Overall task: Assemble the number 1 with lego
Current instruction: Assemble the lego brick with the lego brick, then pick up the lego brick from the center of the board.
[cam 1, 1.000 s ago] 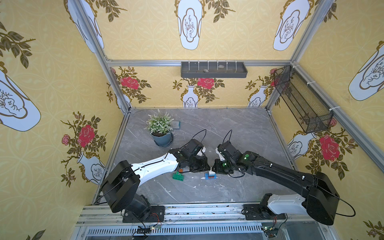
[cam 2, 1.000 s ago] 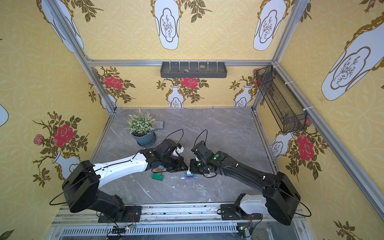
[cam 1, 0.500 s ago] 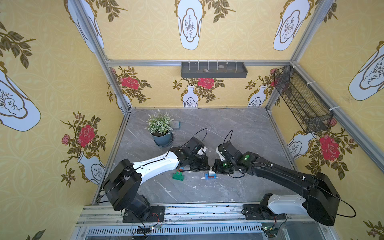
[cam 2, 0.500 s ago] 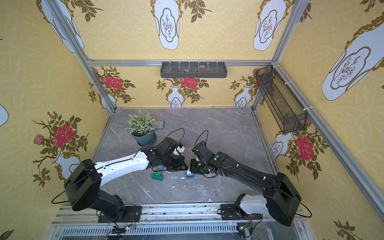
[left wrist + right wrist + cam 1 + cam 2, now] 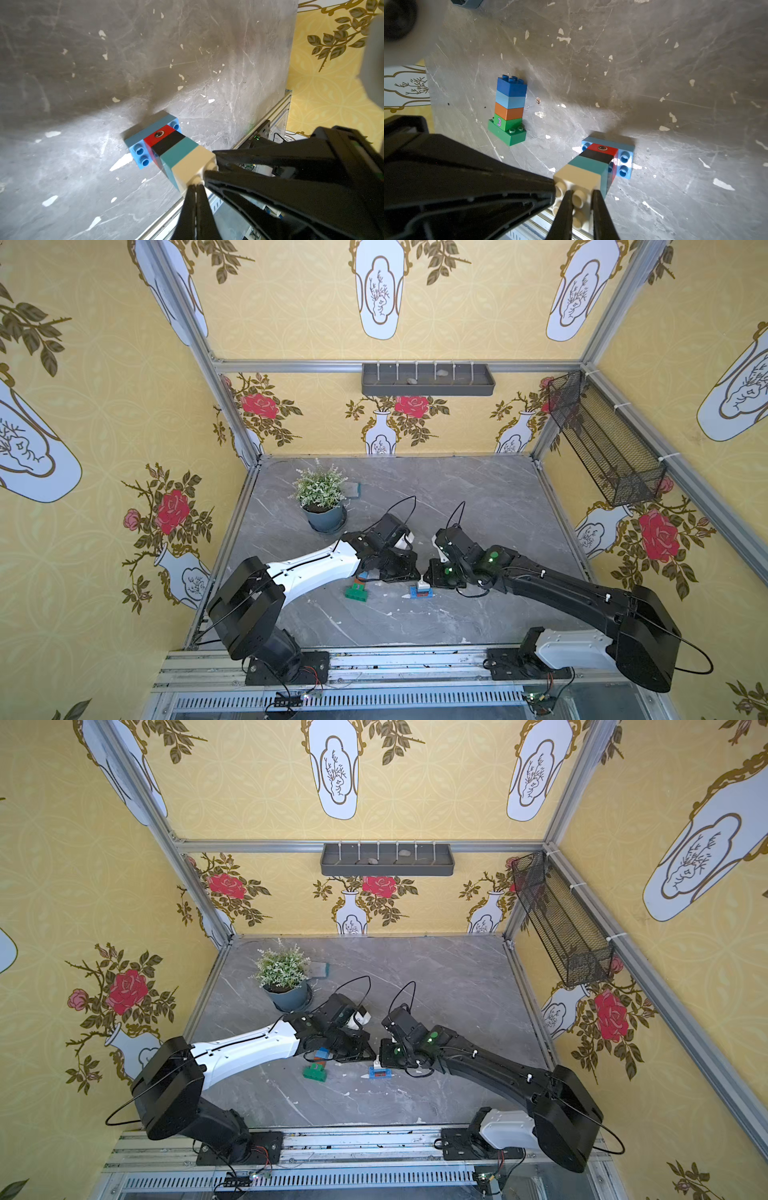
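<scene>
Hardly anything is shifting against the picture from a second ago: the left arm (image 5: pixel 311 572) is reaching no further toward the right arm (image 5: pixel 561 593), and the lego (image 5: pixel 315 1071) is staying where it was.

On the grey table (image 5: pixel 478 497), the lego is standing as two stacks, both well apart from the potted plant (image 5: pixel 320 499), on its side facing the front rail (image 5: pixel 415 659). The green-based stack (image 5: pixel 508 110), the one nearer the plant, is standing free, with nothing touching it. It has a long green brick at the bottom, then a green square printed with a 3, an orange-brown one, a light blue one and a blue one on top. The blue-based stack (image 5: pixel 601 162) is standing farther from the plant, on the right arm's side. It has a long light blue brick lying flat on the table, then red with a printed eye, black, teal, and the white brick (image 5: pixel 577 180) on top.

Both grippers are meeting at that white brick. The right gripper (image 5: pixel 580 192) is pinching its studs, one finger on each side of a stud row. The left gripper (image 5: pixel 195 187) is pressing its fingers together with only a slit between them, holding nothing. Its tip is resting against the brick's studded top edge, just beside the right gripper's fingers.
</scene>
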`<move>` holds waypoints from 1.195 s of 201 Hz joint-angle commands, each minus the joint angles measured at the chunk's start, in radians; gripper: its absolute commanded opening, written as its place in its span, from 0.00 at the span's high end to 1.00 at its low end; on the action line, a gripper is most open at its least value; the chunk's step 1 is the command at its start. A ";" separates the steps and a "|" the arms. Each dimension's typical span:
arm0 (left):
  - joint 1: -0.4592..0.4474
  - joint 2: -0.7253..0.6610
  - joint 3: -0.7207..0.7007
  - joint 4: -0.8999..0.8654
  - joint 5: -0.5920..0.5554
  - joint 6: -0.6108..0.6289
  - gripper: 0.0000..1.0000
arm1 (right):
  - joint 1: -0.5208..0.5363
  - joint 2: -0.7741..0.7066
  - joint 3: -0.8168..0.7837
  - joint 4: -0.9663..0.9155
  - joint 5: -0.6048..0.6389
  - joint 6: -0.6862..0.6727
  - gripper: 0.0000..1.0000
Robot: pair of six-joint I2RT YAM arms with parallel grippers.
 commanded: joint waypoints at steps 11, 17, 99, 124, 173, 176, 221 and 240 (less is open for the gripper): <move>-0.018 0.045 -0.030 -0.113 -0.062 0.019 0.96 | 0.015 0.036 -0.046 -0.109 0.008 -0.005 0.89; -0.019 0.042 -0.030 -0.113 -0.064 0.019 0.96 | 0.015 0.037 -0.045 -0.111 0.009 -0.007 0.89; -0.025 -0.103 0.002 -0.124 -0.153 0.033 0.73 | 0.015 -0.045 0.123 -0.154 0.084 -0.056 0.45; -0.025 -0.199 0.019 -0.132 -0.229 0.050 0.64 | 0.015 -0.092 0.159 -0.158 0.121 -0.075 0.35; -0.028 -0.425 -0.113 0.080 -0.352 0.181 0.57 | 0.019 -0.194 0.079 -0.106 0.190 -0.094 0.32; -0.028 -0.440 -0.132 0.106 -0.354 0.221 0.57 | 0.021 -0.196 0.076 -0.104 0.196 -0.097 0.32; -0.094 -0.564 -0.359 0.457 -0.258 0.694 0.47 | 0.012 -0.268 0.048 -0.061 0.270 -0.180 0.32; -0.096 -0.537 -0.371 0.481 -0.166 0.819 0.41 | -0.032 -0.301 0.038 -0.054 0.253 -0.215 0.32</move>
